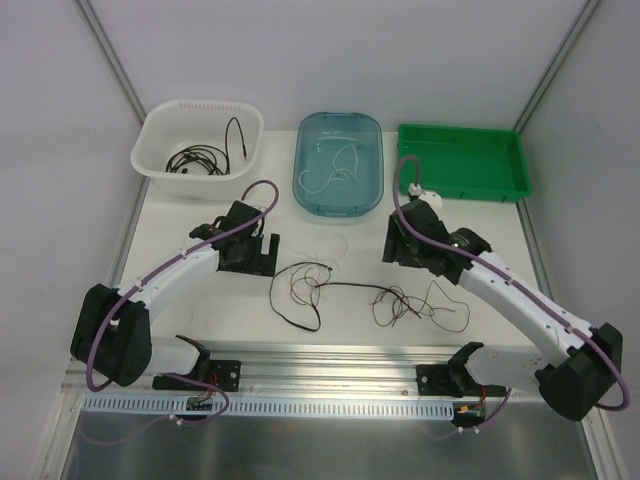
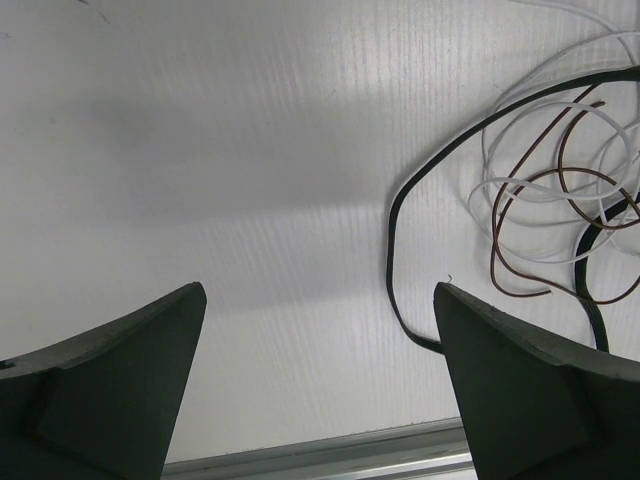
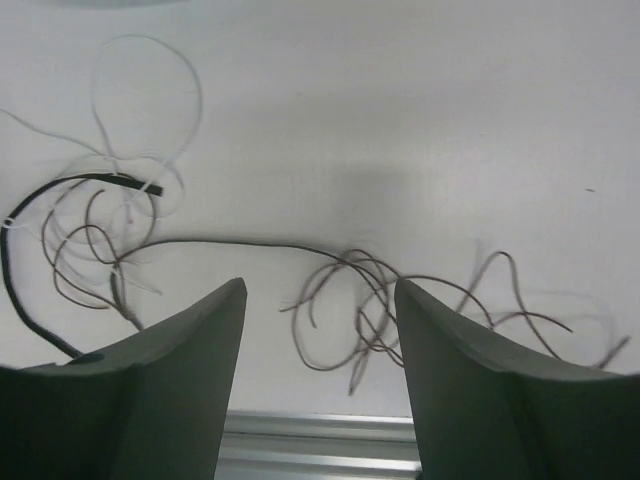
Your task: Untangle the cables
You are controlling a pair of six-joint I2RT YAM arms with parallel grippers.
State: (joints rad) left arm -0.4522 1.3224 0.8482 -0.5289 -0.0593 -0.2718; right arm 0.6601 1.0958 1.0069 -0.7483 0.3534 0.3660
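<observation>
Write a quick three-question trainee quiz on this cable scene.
1. Fill in: the cable lying in the blue bin is ___ in colour.
2. Which container holds the black cables? A blue bin; B white basket; C green tray.
3. True or false: the left gripper is open, with nothing between its fingers.
Key: 1 white; 2 B; 3 true.

matt white table; smooth plastic-sheathed cables; translucent blue plastic tub; glossy green plastic tray
</observation>
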